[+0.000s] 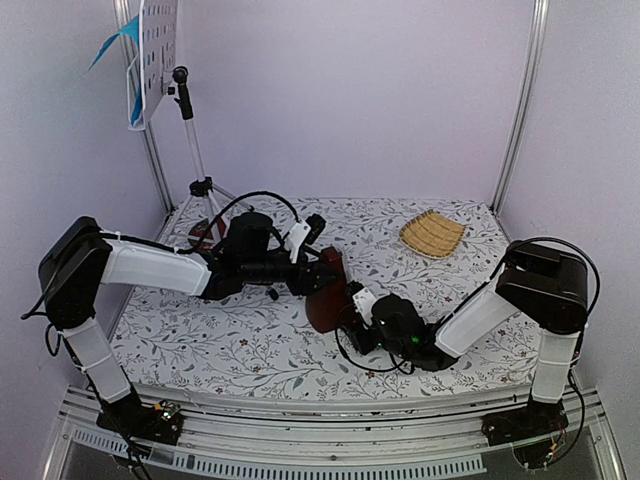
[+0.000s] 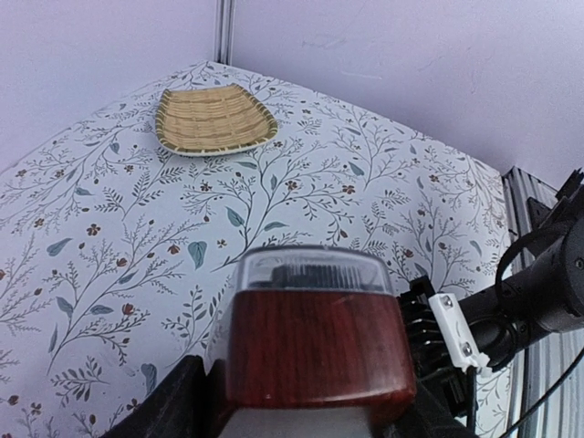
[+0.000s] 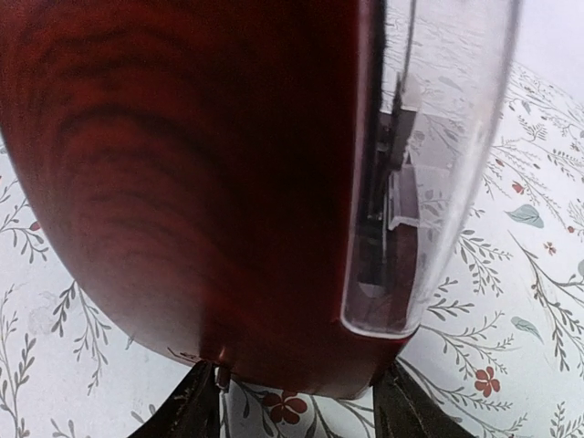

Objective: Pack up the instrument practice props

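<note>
At the upper left of the top view the stand [image 1: 194, 148] is upright at the table's [image 1: 250, 330] far corner, with blue sheets [image 1: 112, 42] on its desk. The left gripper [image 2: 301, 415] reaches toward the middle, about half open, clamped on the metronome [image 1: 325, 285]; in its own camera the reddish wood body fills the gap between its fingers [image 2: 173, 411]. The right gripper [image 3: 297, 411] comes in low from the right. Its fingers [image 3: 196, 406] sit close on either side of the metronome's end, but I cannot tell whether they grip it. A woven tray [image 1: 432, 235] lies at the upper right.
</note>
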Action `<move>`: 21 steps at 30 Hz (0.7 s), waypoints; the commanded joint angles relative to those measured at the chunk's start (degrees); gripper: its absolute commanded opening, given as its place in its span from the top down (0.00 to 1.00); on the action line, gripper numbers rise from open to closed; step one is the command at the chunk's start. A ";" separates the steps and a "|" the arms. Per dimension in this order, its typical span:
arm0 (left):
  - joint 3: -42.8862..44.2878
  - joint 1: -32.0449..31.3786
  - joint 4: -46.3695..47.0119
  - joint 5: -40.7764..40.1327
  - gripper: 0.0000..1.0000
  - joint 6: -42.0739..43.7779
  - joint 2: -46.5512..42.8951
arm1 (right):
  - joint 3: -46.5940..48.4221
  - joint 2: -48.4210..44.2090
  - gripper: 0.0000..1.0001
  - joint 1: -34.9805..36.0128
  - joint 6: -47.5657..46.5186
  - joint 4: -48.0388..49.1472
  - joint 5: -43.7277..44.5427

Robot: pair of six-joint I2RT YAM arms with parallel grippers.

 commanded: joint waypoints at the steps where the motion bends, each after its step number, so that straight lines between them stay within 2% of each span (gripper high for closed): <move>1: -0.44 -1.21 -0.15 2.99 0.49 -0.40 -0.14 | 0.14 0.54 0.54 -0.10 -0.53 1.41 0.15; 3: -0.44 -1.16 -0.24 2.75 0.49 -0.40 -0.18 | -0.01 0.33 0.49 -0.10 -0.55 1.48 0.15; 6: -0.53 -1.18 -0.41 1.93 0.43 -0.45 -0.47 | -1.13 -2.02 0.30 -0.11 -0.59 1.25 0.03; 9: -0.83 -1.20 -0.40 0.26 0.23 -0.68 -1.80 | -4.09 -7.78 0.13 -0.18 0.81 -0.02 -0.20; 11: -1.09 -1.23 -0.41 -0.74 0.15 -0.93 -3.49 | -6.64 -13.17 0.08 -0.17 2.38 -1.98 0.42; 14: -2.69 -1.06 0.77 -2.54 0.10 -2.06 -7.29 | -10.95 -20.78 0.07 -1.20 5.72 -4.57 2.38; 16: -4.23 -0.73 2.11 -3.50 0.09 -3.12 -9.84 | -12.40 -24.03 0.12 -4.13 9.51 -7.22 0.83; 21: -7.43 1.95 3.02 -5.86 0.09 -7.61 -15.73 | -10.86 -24.25 0.19 -14.42 15.40 -9.69 -12.94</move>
